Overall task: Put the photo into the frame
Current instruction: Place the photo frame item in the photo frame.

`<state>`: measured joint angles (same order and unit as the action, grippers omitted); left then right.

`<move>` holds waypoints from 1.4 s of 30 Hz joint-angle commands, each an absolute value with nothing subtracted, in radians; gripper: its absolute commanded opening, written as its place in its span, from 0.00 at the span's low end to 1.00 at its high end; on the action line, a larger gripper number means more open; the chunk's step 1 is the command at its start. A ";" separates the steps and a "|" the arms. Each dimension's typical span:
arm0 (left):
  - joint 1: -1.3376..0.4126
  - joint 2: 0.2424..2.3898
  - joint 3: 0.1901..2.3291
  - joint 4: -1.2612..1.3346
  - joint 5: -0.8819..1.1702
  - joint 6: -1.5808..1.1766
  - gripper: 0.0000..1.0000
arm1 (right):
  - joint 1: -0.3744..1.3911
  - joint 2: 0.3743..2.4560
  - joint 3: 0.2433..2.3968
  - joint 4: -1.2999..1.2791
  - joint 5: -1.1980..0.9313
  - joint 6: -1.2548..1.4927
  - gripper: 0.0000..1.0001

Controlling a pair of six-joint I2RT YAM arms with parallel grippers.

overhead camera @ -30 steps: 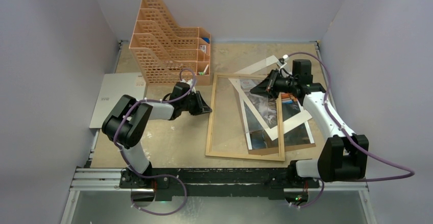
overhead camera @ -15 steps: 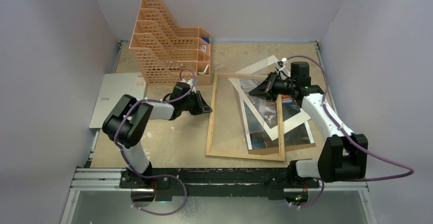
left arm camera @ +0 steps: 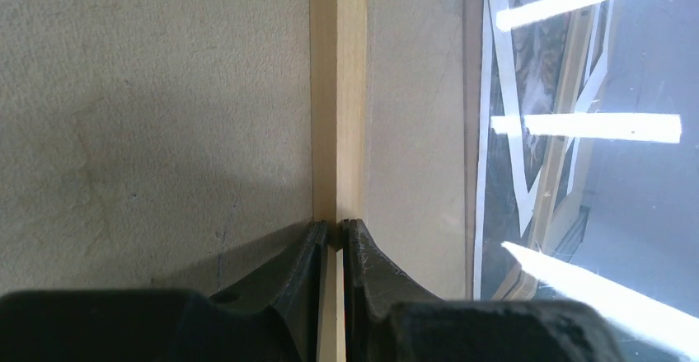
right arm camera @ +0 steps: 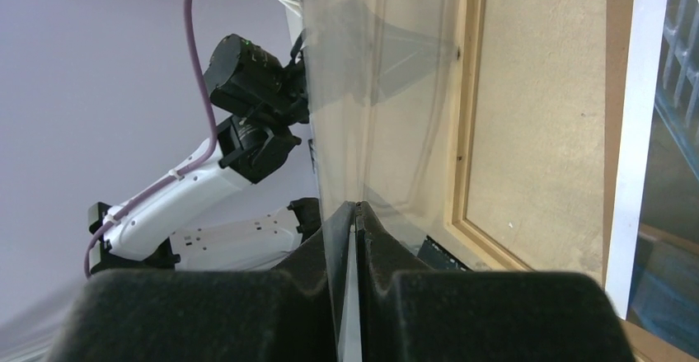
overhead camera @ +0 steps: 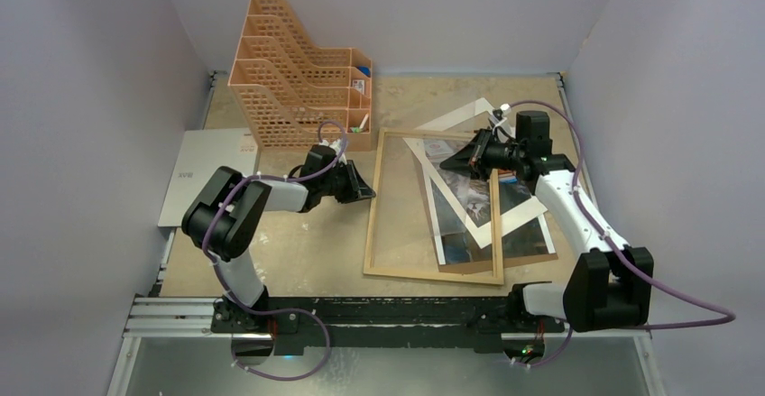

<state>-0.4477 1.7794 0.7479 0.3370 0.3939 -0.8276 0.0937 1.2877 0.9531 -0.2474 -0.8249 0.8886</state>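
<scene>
The light-wood frame (overhead camera: 433,274) lies flat in the middle of the table. My left gripper (overhead camera: 368,194) is shut on its left rail (left arm camera: 338,90), one finger on each side of the wood. My right gripper (overhead camera: 448,161) reaches over the frame's upper right part and is shut on the edge of a clear pane (right arm camera: 379,90), which stands edge-on between its jaws (right arm camera: 356,207). The photo (overhead camera: 469,193), white-bordered, lies askew under the frame's right half and shows through the glass in the left wrist view (left arm camera: 536,65).
An orange lattice organizer (overhead camera: 298,71) stands at the back left, close behind the left gripper. A grey sheet (overhead camera: 207,175) lies at the table's left edge. A brown backing board (overhead camera: 534,256) pokes out under the frame's right side. Walls close the sides.
The right arm's elbow has shifted slightly toward the near right. Both grips and the frame stay where they were.
</scene>
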 commanded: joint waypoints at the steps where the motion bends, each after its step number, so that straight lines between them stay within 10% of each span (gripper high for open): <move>1: -0.454 1.808 0.739 0.344 0.364 -0.808 0.15 | 0.100 1.256 0.947 -0.223 -0.844 0.926 0.07; 42: -0.454 1.823 0.732 0.339 0.355 -0.796 0.17 | 0.097 1.329 1.036 -0.430 -0.771 0.647 0.05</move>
<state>-0.4473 1.7863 0.7475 0.3500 0.3973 -0.8268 0.0933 1.3380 1.0023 -0.4091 -0.7853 0.6678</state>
